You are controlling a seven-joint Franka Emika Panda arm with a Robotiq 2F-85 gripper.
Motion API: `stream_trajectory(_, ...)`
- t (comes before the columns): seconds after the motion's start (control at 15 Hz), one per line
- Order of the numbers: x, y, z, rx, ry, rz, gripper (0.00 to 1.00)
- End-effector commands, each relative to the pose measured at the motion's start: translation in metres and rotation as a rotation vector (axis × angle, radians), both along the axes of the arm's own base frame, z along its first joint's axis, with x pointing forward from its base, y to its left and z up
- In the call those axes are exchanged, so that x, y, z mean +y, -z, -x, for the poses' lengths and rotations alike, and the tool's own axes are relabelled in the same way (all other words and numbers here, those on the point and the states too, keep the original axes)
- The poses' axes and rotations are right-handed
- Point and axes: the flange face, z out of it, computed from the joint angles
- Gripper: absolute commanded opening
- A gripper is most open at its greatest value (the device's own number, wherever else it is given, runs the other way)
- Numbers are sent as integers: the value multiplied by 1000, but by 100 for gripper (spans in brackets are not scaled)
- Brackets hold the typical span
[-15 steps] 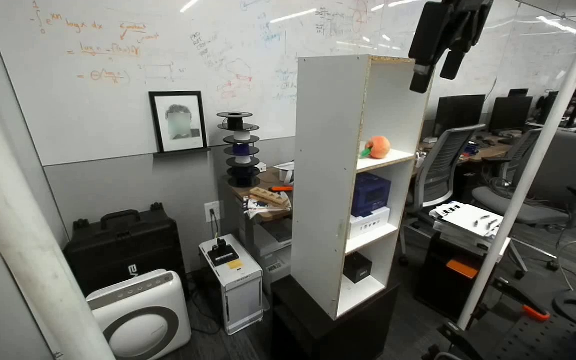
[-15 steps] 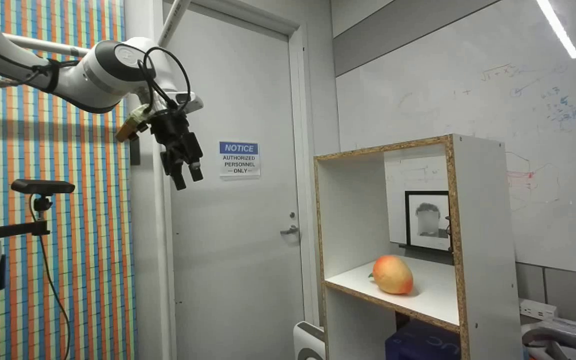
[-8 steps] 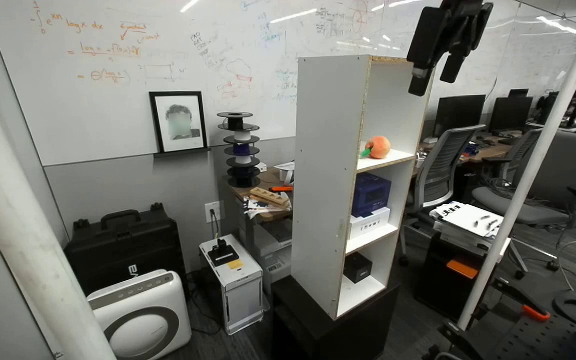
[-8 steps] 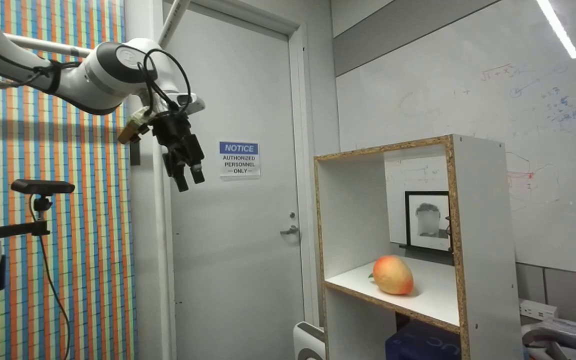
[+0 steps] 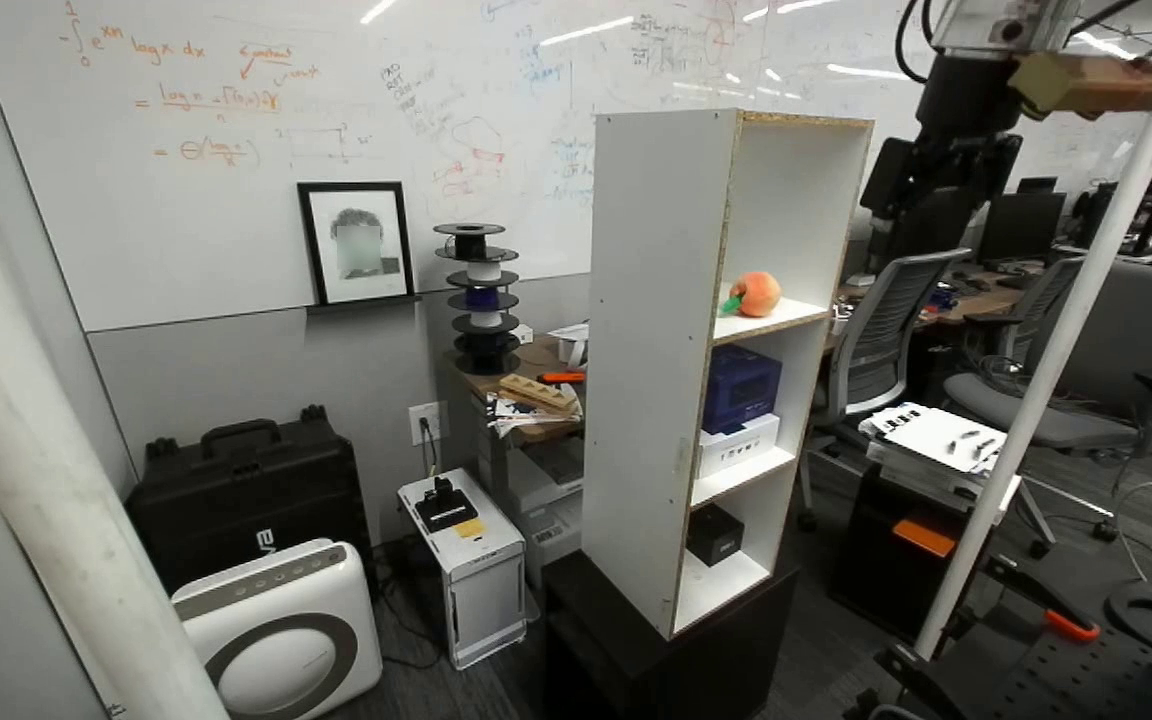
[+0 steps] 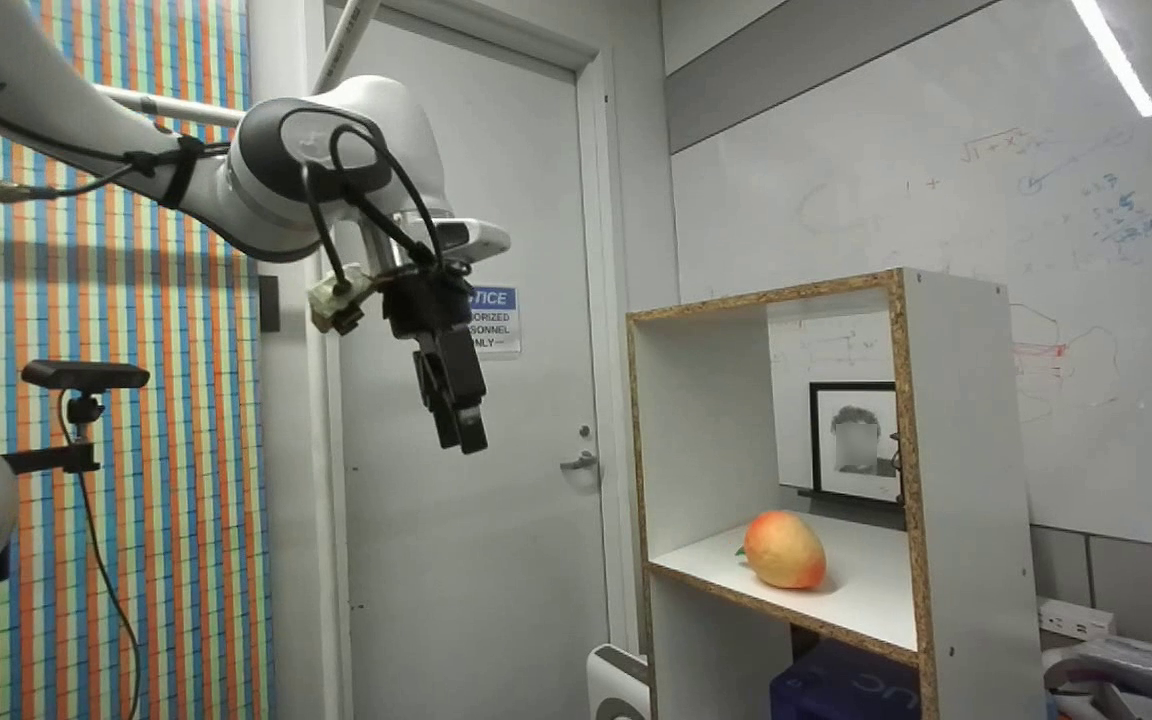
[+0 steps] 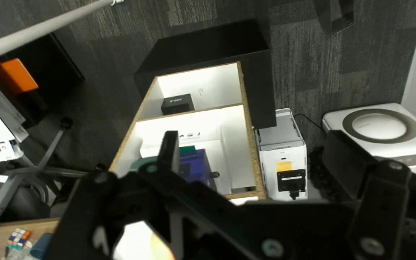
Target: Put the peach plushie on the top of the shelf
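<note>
The peach plushie (image 5: 758, 294) is orange-pink with a green leaf. It rests on the board of the uppermost compartment of the white shelf (image 5: 661, 330). It also lies there in an exterior view (image 6: 784, 550), inside the shelf (image 6: 966, 450). My gripper (image 6: 461, 435) hangs apart from the shelf, in front of its open side and higher than the plushie. In an exterior view the gripper (image 5: 926, 215) is right of the shelf. In the wrist view the gripper's fingers (image 7: 255, 148) are wide apart with nothing between them. Only a sliver of plushie (image 7: 160, 248) shows behind the left finger.
A dark blue box (image 5: 741, 388) on a white box (image 5: 739, 447) fills the middle compartment. A small black box (image 5: 715, 534) sits in the bottom one. The shelf stands on a black cabinet (image 5: 676, 660). A white pole (image 5: 1066, 320) and office chairs (image 5: 891, 340) stand to the right.
My gripper has come down and closer to the shelf, and it appears turned. It barely moved between the two earlier moments. The plushie and shelf have not moved.
</note>
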Motion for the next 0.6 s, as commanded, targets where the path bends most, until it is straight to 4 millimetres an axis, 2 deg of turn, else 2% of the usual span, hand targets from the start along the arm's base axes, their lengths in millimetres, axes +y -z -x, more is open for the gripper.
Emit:
stream_trajectory(0.0, -75, 19, -10, -52, 93, -39, 100)
stream_trajectory(0.07, -94, 30, -18, -78, 144, -47, 100)
stream_trajectory(0.2, -121, 47, -35, -124, 211, -65, 100)
stream_trajectory(0.33, -136, 60, -56, -175, 241, -63, 100)
stream_trajectory(0.53, -145, 79, -93, -244, 265, -53, 100)
